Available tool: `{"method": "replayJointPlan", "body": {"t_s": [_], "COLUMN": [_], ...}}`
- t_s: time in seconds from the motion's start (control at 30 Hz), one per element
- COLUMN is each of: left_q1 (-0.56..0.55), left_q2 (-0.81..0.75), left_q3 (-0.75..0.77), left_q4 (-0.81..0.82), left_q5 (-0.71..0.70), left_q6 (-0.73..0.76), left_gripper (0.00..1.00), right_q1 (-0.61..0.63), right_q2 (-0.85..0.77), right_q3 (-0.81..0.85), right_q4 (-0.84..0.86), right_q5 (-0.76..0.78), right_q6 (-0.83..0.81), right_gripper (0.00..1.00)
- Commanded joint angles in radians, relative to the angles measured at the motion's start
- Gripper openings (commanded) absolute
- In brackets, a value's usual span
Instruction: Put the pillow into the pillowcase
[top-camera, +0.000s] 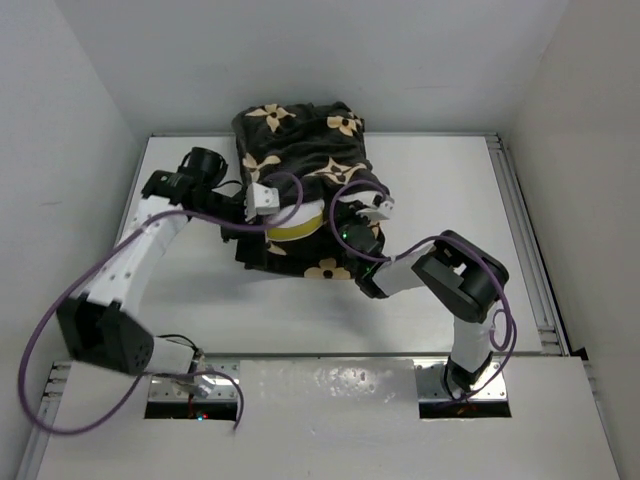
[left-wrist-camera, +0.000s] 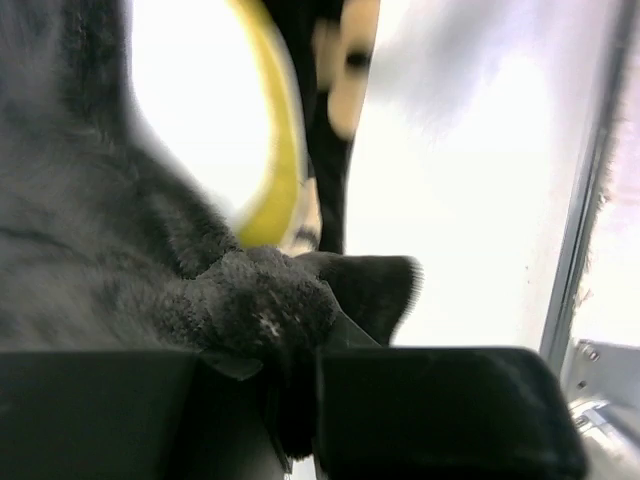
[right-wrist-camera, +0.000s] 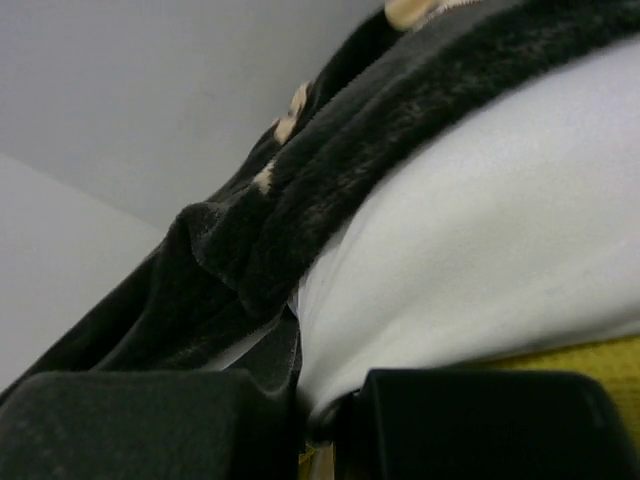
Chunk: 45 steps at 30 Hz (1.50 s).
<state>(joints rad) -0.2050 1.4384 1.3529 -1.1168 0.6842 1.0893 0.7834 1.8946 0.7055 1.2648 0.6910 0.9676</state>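
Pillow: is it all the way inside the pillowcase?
Mostly in, not fully: the pillow shows white and yellow trim at the pillowcase mouth.

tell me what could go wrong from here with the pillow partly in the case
1. The left claw pinches only a small tuft of the pillowcase hem; a pull might slip it free.
2. The right claw grips the hem tight against the pillow, so it could catch pillow fabric and drag the pillow instead of covering it.
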Motion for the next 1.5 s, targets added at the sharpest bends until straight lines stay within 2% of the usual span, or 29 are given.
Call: {"method": "replayJointPlan", "body": {"t_s": [0.0,0.13,0.17,0.27,0.4,0.43,0.47,0.5,0.53,0.57,0.6,0.67,0.7,0.73,0.77,0.8,0.83,0.87,0.9,0.97,1.0,1.03,1.07,1.13,1.2,1.23,1.33,1.4,1.47], "left_q1": [-0.083,-0.125,-0.125,-0.122,-0.062,-0.039,0.01,0.031,0.053,0.094,0.136,0.165,0.176,0.19,0.194,0.197,0.202,0.205,0.205,0.204,0.204,0.234,0.234,0.236,0.234,0.234,0.236,0.239,0.24], "left_q2": [-0.177,-0.184,-0.185,-0.188,-0.203,-0.208,-0.216,-0.219,-0.223,-0.234,-0.24,-0.245,-0.245,-0.245,-0.242,-0.24,-0.239,-0.237,-0.237,-0.233,-0.234,-0.239,-0.24,-0.252,-0.26,-0.263,-0.265,-0.266,-0.266], "left_q3": [0.052,0.138,0.152,0.169,0.092,0.072,0.036,0.019,0.002,-0.032,-0.059,-0.07,-0.074,-0.075,-0.075,-0.077,-0.075,-0.074,-0.072,-0.071,-0.07,-0.072,-0.071,-0.072,-0.071,-0.066,-0.054,-0.049,-0.049], "left_q4": [-0.204,-0.202,-0.204,-0.204,-0.201,-0.201,-0.201,-0.196,-0.189,-0.178,-0.164,-0.144,-0.13,-0.115,-0.082,-0.072,-0.064,-0.06,-0.06,-0.061,-0.066,-0.069,-0.072,-0.072,-0.072,-0.074,-0.084,-0.081,-0.072], "left_q5": [0.199,0.29,0.308,0.327,0.281,0.262,0.258,0.233,0.218,0.2,0.183,0.172,0.169,0.167,0.163,0.158,0.158,0.161,0.167,0.172,0.172,0.172,0.167,0.163,0.147,0.143,0.133,0.133,0.133], "left_q6": [0.209,0.109,0.098,0.072,0.077,0.075,0.075,0.073,0.067,0.04,0.023,-0.005,-0.029,-0.084,-0.109,-0.13,-0.156,-0.161,-0.169,-0.19,-0.19,-0.19,-0.192,-0.197,-0.198,-0.204,-0.203,-0.207,-0.216], "left_gripper": [0.0,0.0,0.0,0.0,0.0,0.0,0.0,0.0,0.0,0.0,0.0,0.0,0.0,0.0,0.0,0.0,0.0,0.0,0.0,0.0,0.0,0.0,0.0,0.0,0.0,0.0,0.0,0.0,0.0], "right_q1": [0.011,0.017,0.016,0.01,0.022,0.023,0.022,0.016,0.014,0.01,0.007,0.001,-0.006,-0.027,-0.039,-0.059,-0.1,-0.116,-0.137,-0.183,-0.197,-0.211,-0.22,-0.252,-0.275,-0.283,-0.276,-0.263,-0.259], "right_q2": [-0.058,-0.103,-0.104,-0.094,-0.089,-0.094,-0.104,-0.114,-0.129,-0.15,-0.208,-0.344,-0.397,-0.451,-0.503,-0.593,-0.626,-0.659,-0.707,-0.736,-0.738,-0.732,-0.718,-0.654,-0.582,-0.496,-0.317,-0.252,-0.206], "right_q3": [0.1,0.205,0.225,0.273,0.181,0.169,0.16,0.138,0.126,0.114,0.073,-0.019,-0.049,-0.075,-0.107,-0.118,-0.126,-0.133,-0.139,-0.173,-0.188,-0.199,-0.221,-0.239,-0.232,-0.209,-0.037,0.006,0.002], "right_q4": [0.124,-0.204,-0.375,-0.591,-0.527,-0.531,-0.547,-0.554,-0.565,-0.605,-0.652,-0.694,-0.725,-0.816,-0.884,-0.948,-1.082,-1.141,-1.186,-1.225,-1.201,-1.184,-1.161,-1.077,-1.013,-1.0,-1.09,-1.124,-1.086], "right_q5": [0.149,0.303,0.311,0.262,0.095,0.047,-0.101,-0.196,-0.288,-0.45,-0.511,-0.64,-0.671,-0.686,-0.771,-0.8,-0.817,-0.814,-0.794,-0.788,-0.756,-0.731,-0.701,-0.623,-0.617,-0.631,-0.639,-0.636,-0.662], "right_q6": [-0.108,-0.13,-0.113,-0.023,-0.075,-0.113,-0.137,-0.203,-0.236,-0.272,-0.326,-0.41,-0.438,-0.464,-0.505,-0.524,-0.533,-0.537,-0.534,-0.521,-0.501,-0.483,-0.449,-0.417,-0.392,-0.397,-0.446,-0.454,-0.442], "right_gripper": [0.0,0.0,0.0,0.0,0.0,0.06,0.16,0.31,0.6,0.69,0.84,0.95,0.97,0.95,0.91,0.8,0.2,0.04,0.0,0.02,0.18,0.45,0.75,0.97,0.99,0.99,0.99,0.98,0.94]}}
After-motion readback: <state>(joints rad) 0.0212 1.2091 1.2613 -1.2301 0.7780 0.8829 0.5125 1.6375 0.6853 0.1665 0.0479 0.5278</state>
